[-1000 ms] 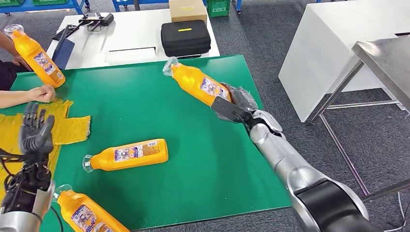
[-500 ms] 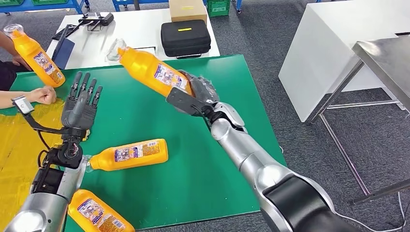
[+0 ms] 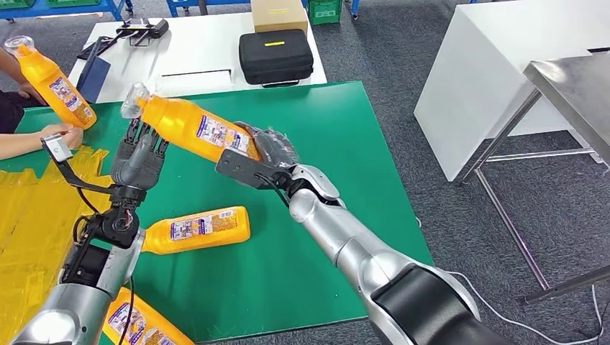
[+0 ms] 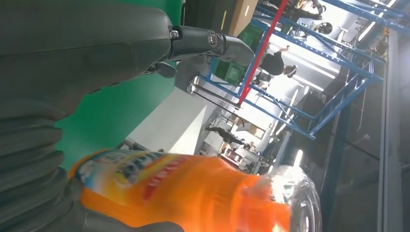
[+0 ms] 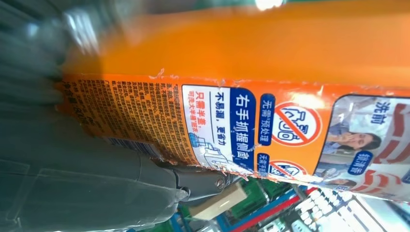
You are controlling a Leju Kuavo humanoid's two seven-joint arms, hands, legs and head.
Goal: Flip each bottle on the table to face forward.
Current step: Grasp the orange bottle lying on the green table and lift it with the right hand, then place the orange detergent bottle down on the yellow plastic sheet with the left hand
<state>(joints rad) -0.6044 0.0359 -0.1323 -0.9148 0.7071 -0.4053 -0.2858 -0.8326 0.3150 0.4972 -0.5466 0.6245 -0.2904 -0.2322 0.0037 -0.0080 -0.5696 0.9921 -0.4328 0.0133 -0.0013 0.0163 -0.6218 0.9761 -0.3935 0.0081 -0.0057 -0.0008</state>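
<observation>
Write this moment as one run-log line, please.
right hand: holds raised bottle by base | left hand: under bottle neck, grasp unclear | flat bottle: on green mat

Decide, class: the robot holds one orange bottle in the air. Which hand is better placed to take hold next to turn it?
The left hand, probably. The right hand already grips the raised bottle at its base, and the left sits under its neck end, fingers up against it.
</observation>
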